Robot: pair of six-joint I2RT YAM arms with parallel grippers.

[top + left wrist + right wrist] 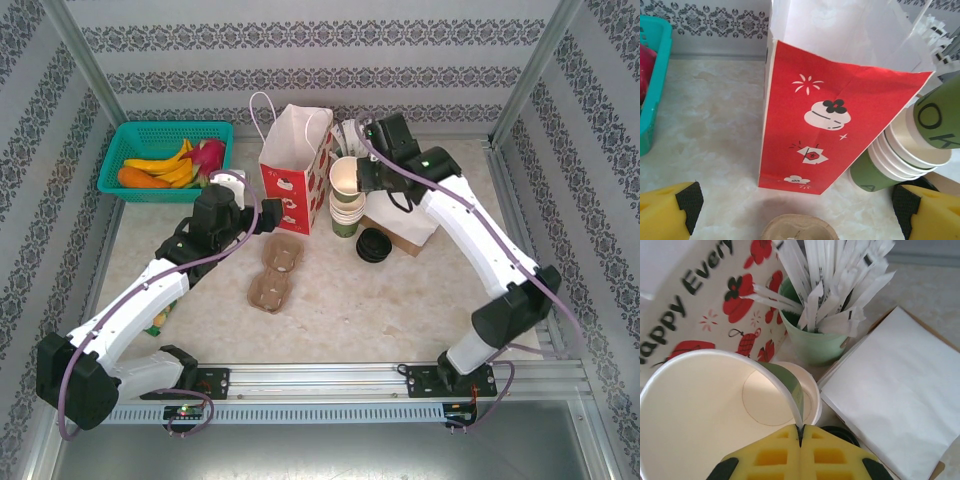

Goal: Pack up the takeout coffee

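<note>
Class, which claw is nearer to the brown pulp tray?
Left. The left claw hangs open at the far end of the pulp tray; the right claw is farther off to the right, pinching a paper cup above the cup stack.

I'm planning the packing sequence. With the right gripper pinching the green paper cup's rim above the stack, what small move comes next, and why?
Probably carry the green paper cup toward the brown two-well pulp tray: the right gripper is shut on its rim, the cup sits tilted above the stack of cups, and both wells look empty.
</note>
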